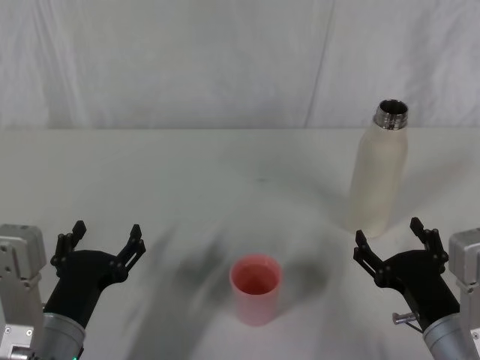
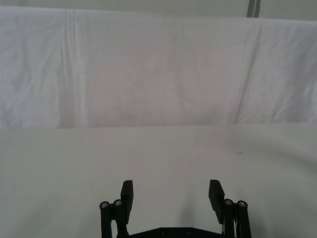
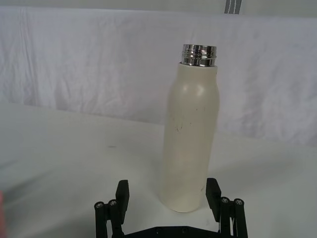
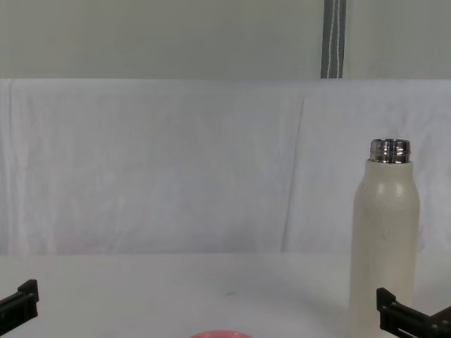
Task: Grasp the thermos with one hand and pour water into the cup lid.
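Nearest the head camera, two black grippers sit low at the table's near edge, the left gripper point(image 1: 104, 238) and the right gripper point(image 1: 395, 236), each with its fingers spread wide and nothing between them; both arms are cut off by the bottom of the view. Between them stands the pink cup lid point(image 1: 255, 289), mouth up, well apart from either. From the chest camera that lid point(image 4: 220, 334) shows as no more than a curved pink rim at the lower edge, and the grippers as small black tips. Beyond the right gripper the thermos point(image 1: 380, 175) stands upright on the white table point(image 1: 187, 172), uncapped, its steel neck bare. From the right wrist the thermos point(image 3: 190, 141) rises just past the spread fingers point(image 3: 122, 195), not touched, and faint dark specks mark its cream side; no writing can be read on it
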